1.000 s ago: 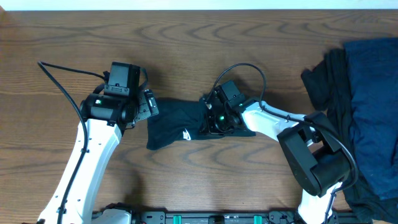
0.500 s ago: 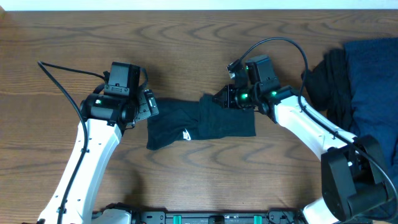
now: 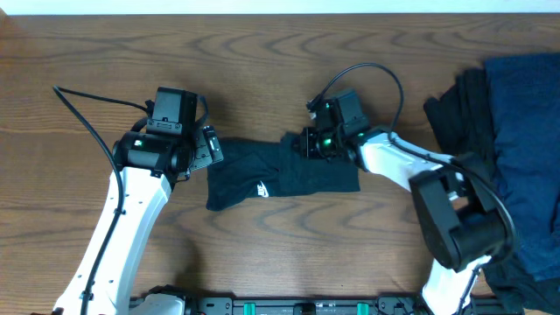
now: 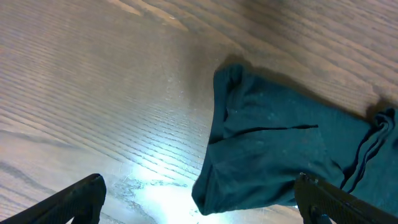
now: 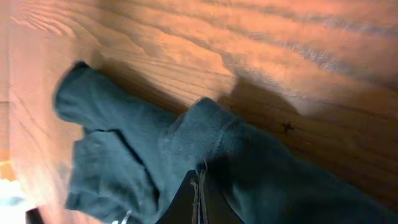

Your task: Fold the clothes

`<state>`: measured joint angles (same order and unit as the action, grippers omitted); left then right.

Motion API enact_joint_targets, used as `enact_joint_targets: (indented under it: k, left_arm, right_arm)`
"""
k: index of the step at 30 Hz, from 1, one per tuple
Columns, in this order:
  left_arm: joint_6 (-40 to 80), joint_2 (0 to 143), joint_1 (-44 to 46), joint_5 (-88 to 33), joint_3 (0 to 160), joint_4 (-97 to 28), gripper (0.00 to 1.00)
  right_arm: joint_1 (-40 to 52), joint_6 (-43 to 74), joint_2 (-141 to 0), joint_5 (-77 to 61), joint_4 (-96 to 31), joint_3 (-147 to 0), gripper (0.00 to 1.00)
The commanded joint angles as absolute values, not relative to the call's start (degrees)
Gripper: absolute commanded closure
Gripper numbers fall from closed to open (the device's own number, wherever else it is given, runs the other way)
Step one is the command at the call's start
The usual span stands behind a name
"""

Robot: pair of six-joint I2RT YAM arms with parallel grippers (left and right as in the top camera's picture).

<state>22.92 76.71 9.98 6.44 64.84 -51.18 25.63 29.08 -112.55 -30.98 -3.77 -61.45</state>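
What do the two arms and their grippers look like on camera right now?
The left arm and right arm have white links and black joint housings. The left gripper and right gripper are black, with green lights nearby and black cables.

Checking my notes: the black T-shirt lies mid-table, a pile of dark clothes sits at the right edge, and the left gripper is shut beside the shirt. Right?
No: the left gripper is open, its fingers spread wide in the left wrist view. The black T-shirt mid-table and the pile of dark clothes at the right edge are as stated.
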Motion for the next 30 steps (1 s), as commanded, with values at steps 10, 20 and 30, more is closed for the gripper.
enact_joint_targets:
  k: [10,20,30]
  left_arm:
    - [23.22,76.95,10.07,7.35,64.99,-51.40,0.02]
    - [23.22,76.95,10.07,7.35,64.99,-51.40,0.02]
    - [23.22,76.95,10.07,7.35,64.99,-51.40,0.02]
  right_arm:
    - [19.99,21.54,-102.96,-36.29,-8.88,-64.79,0.77]
    - [9.96,5.87,-91.48,-31.51,-38.37,-64.82,0.53]
    - [10.33,2.04,-92.64,-20.27,-41.71,-60.03,0.46]
